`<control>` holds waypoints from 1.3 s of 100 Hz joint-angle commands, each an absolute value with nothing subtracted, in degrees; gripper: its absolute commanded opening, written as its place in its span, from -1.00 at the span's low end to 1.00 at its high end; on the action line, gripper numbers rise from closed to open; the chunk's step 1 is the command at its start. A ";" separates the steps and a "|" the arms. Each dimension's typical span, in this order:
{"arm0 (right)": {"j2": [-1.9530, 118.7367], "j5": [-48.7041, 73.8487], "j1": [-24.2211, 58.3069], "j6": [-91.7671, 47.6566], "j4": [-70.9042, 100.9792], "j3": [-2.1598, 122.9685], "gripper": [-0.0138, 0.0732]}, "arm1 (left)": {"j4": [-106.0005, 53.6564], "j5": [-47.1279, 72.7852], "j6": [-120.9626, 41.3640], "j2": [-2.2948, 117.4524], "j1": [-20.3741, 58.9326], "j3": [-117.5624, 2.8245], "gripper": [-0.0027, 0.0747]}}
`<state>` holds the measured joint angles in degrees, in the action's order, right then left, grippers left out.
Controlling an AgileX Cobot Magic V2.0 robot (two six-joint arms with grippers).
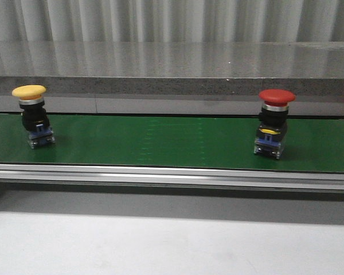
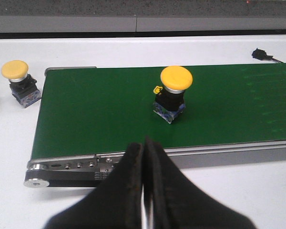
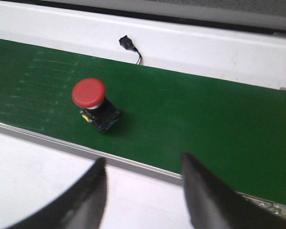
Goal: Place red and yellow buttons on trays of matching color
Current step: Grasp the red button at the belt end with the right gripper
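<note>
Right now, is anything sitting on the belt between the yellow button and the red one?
Nothing: the front view shows bare green belt between yellow button and red button.

Matt green belt (image 1: 160,143); brushed metal rail (image 1: 172,175); glossy plastic red button (image 1: 277,96)

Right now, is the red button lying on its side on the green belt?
No, the red button stands upright on the green conveyor belt, cap on top.

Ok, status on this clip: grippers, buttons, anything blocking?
Left gripper shut, empty. Right gripper open, empty. Yellow button and red button upright on green belt, untouched. Nothing blocking; trays not in view.
</note>
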<state>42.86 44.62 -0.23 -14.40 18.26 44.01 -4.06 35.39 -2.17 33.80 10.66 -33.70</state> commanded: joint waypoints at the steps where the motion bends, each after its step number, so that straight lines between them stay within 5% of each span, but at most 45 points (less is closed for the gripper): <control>1: 47.36 43.32 -0.20 -14.36 21.13 48.02 0.78 | -4.48 31.69 -2.25 33.80 11.20 -35.16 -0.98; 90: 82.08 43.01 2.25 -18.40 20.92 59.78 0.75 | -4.48 31.57 -2.25 33.80 11.20 -35.16 -0.98; 98: 82.91 42.57 2.25 -18.40 19.91 59.95 0.56 | -4.48 31.57 -2.25 33.80 11.20 -35.16 -0.98; 117: 83.29 41.90 2.25 -18.40 19.62 59.94 -0.35 | -4.48 31.57 -2.25 33.80 11.20 -35.16 -0.98; 130: 83.22 41.49 2.25 -18.35 19.62 59.96 -0.42 | -4.48 31.57 -2.25 33.80 11.20 -35.16 -0.98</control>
<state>85.03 43.41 2.29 -17.62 19.06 58.21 -4.06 35.49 -2.17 33.80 10.66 -33.66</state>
